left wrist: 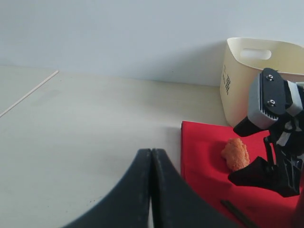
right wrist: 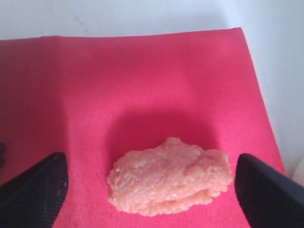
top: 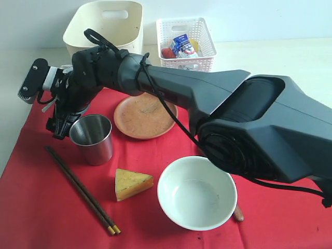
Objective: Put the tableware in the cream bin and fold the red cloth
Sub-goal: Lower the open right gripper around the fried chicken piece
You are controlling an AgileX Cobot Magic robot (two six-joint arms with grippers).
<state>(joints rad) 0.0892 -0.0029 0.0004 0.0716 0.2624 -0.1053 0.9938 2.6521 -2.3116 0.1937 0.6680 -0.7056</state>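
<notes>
Right wrist view: spread pincer (right wrist: 149, 166) flanks orange lump (right wrist: 171, 180).

Plain bright-red cloth (top: 31, 197); smooth cream bin (top: 83, 36); white lattice basket (top: 184, 63); terracotta-brown plate (top: 145, 119); shiny grey steel cup (top: 96, 148); pale green-white bowl (top: 197, 199); dark chopsticks (top: 78, 185) w/ yellow tips; yellow cheese (top: 132, 182); orange-pink lump (right wrist: 168, 175).

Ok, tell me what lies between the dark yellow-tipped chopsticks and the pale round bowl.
A yellow cheese wedge lies between the dark yellow-tipped chopsticks and the pale round bowl, on the bright red cloth; the exterior view shows it.
</notes>
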